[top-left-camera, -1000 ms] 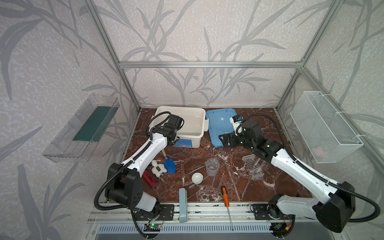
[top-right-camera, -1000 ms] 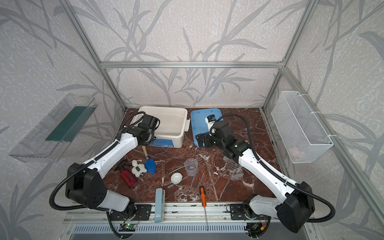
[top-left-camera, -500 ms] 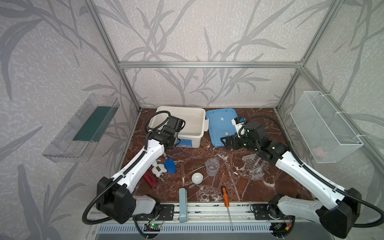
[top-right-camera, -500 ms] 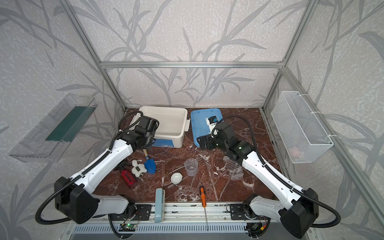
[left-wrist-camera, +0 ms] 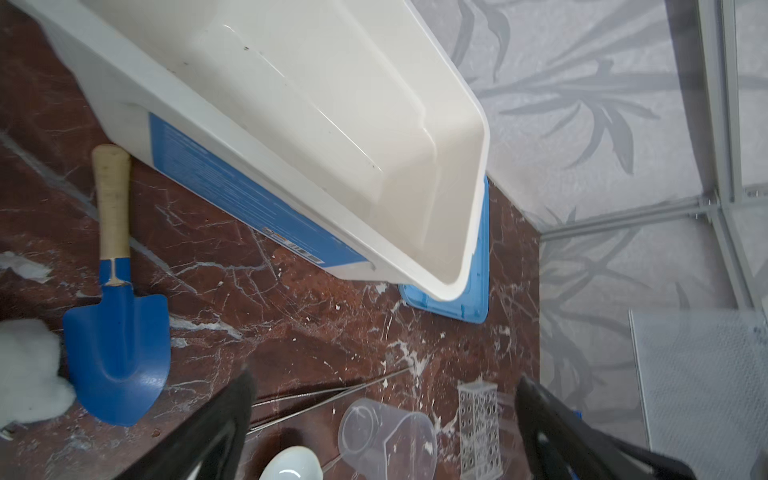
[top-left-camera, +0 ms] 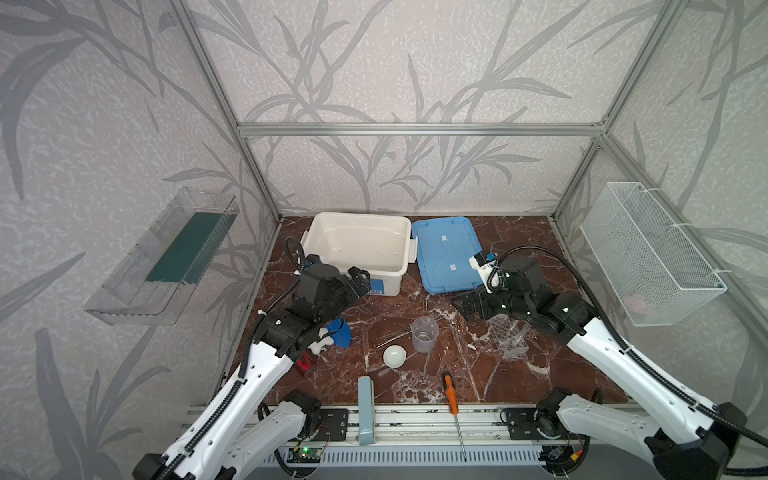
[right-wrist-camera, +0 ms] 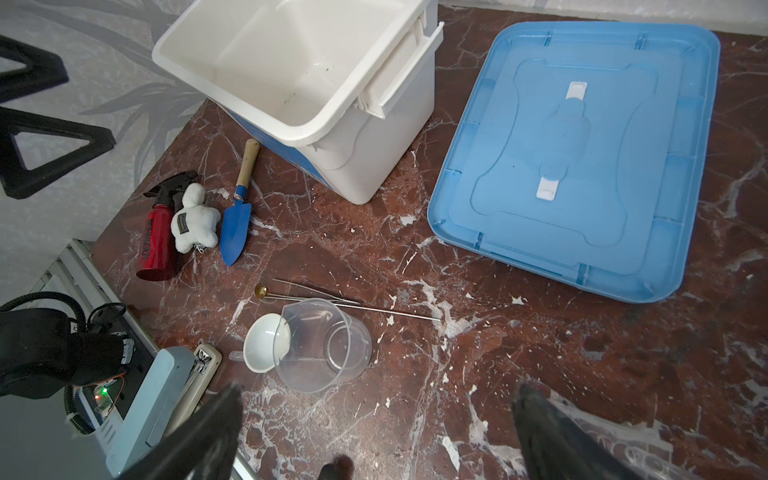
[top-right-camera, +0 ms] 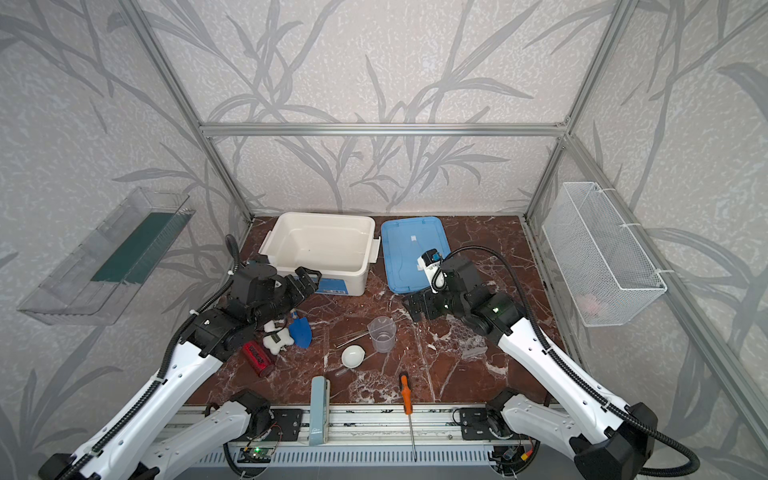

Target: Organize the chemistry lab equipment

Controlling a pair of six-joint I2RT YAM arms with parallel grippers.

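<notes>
White bin [top-left-camera: 360,215] sat open, blue lid [top-left-camera: 446,253] flat beside it; wire basket [top-left-camera: 648,249] on the wall held something pink [top-left-camera: 636,302]. Clear beaker [top-left-camera: 424,334], white dish [top-left-camera: 395,356], thin rods [top-left-camera: 392,337] and honeycomb rack [top-left-camera: 509,338] rested mid-table on red marble [top-left-camera: 519,249]. Left gripper [top-left-camera: 360,279] and right gripper [top-left-camera: 467,305] hovered, jaws spread, holding nothing.

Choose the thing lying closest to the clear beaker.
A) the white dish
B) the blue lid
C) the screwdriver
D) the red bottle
A: the white dish sits right beside the beaker, while the other three lie well away from it.
</notes>
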